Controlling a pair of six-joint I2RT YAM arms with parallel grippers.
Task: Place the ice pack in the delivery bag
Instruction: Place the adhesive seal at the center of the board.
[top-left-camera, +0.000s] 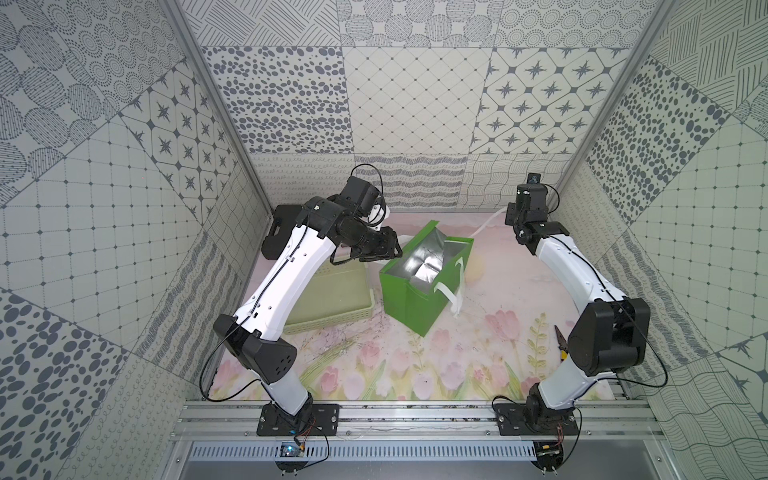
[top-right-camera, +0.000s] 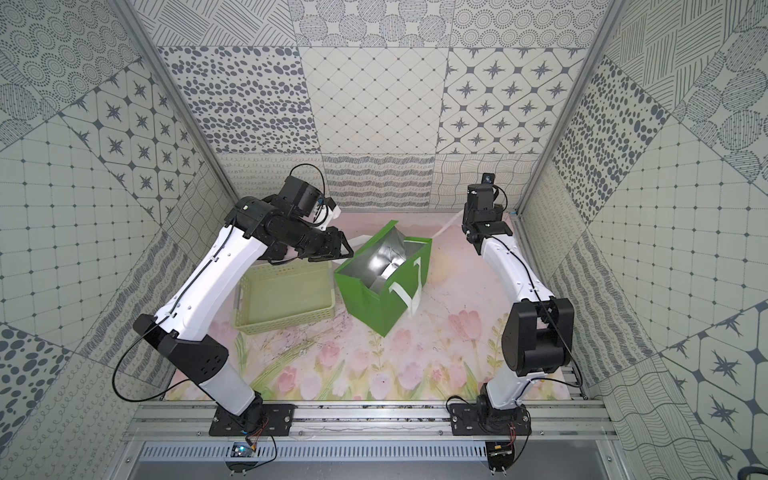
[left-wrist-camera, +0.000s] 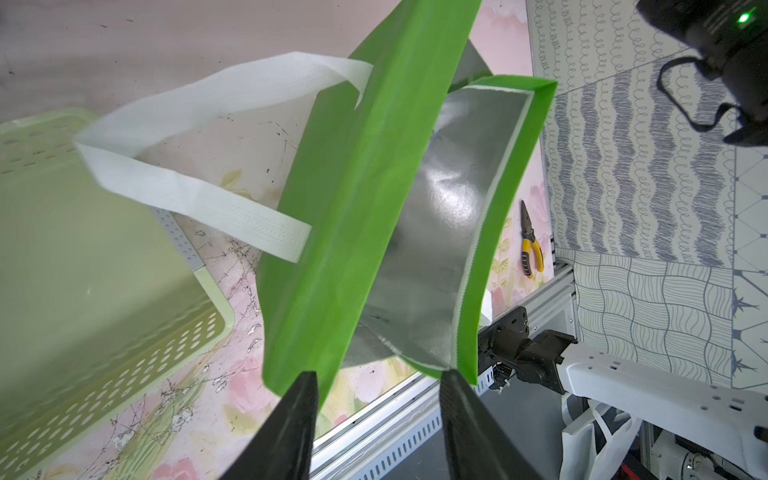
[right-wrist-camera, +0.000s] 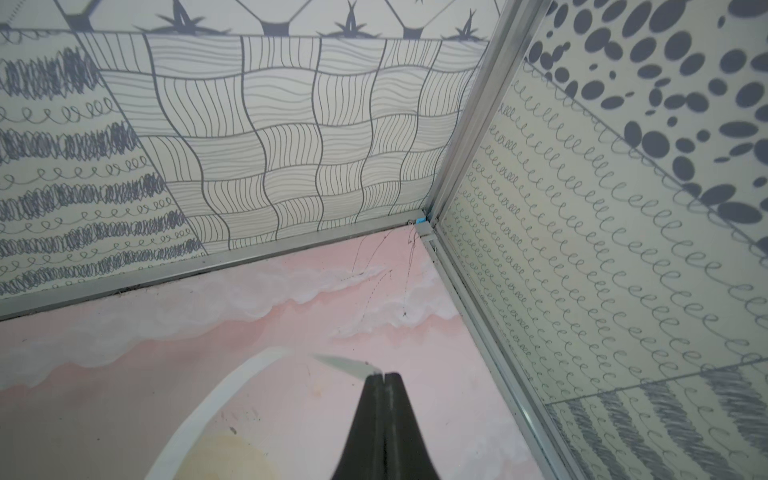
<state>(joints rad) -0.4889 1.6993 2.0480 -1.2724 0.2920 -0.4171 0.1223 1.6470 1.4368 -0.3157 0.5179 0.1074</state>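
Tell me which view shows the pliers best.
Left wrist: the pliers show whole, yellow handles clear. In a top view the right arm hides most of them; elsewhere they don't show.

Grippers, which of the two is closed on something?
The right gripper: its jaws are pinched shut on a white strap, while the left gripper stands open by the delivery bag.

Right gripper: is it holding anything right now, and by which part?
Yes. The right gripper is shut on the delivery bag, pinching one white strap handle between its fingertips.
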